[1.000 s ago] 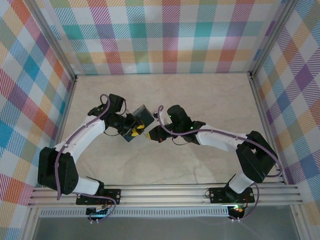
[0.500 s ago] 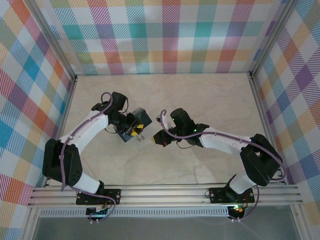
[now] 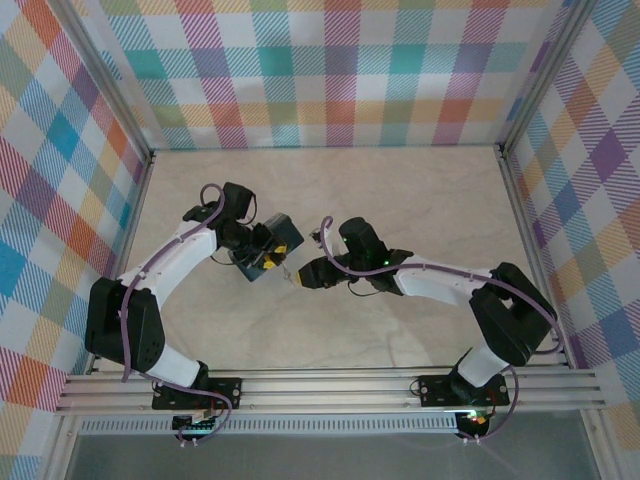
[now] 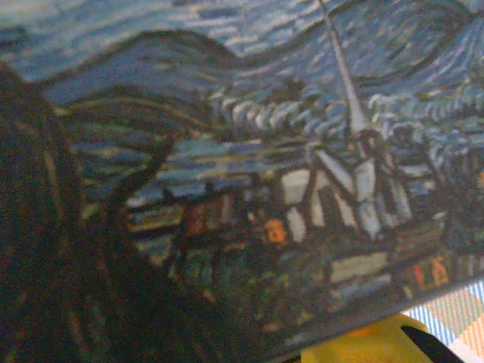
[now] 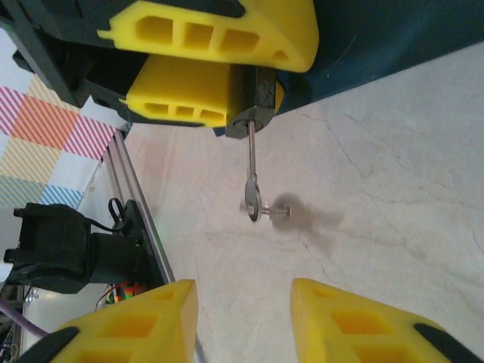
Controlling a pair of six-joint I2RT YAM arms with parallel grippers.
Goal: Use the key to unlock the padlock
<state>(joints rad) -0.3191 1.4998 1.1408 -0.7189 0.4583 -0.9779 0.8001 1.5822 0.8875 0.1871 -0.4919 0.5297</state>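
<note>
Right claw (image 5: 243,295) part open and empty, jaws lined up just short of the key (image 5: 252,185), which sits in the padlock (image 5: 262,94) with its shaft sticking out. Left claw (image 3: 266,259) clamps the padlock, presenting it to the right arm, evidently for turning

The key (image 5: 252,198) is thin bare metal, grey with a dull shine. The padlock (image 5: 262,89) has a dark, matt body. The left gripper (image 5: 257,72) and the right gripper (image 5: 243,318) have fingers (image 5: 212,34) of moulded yellow plastic, smooth and satin (with hollow ribbed cells along the side). The box (image 4: 249,151) wears a printed painting with a faint gloss. The table (image 3: 400,200) looks like smooth, marble-patterned laminate. The far wall (image 3: 330,70) is matt plaid, and the near rail (image 3: 330,385) is brushed aluminium.
</note>
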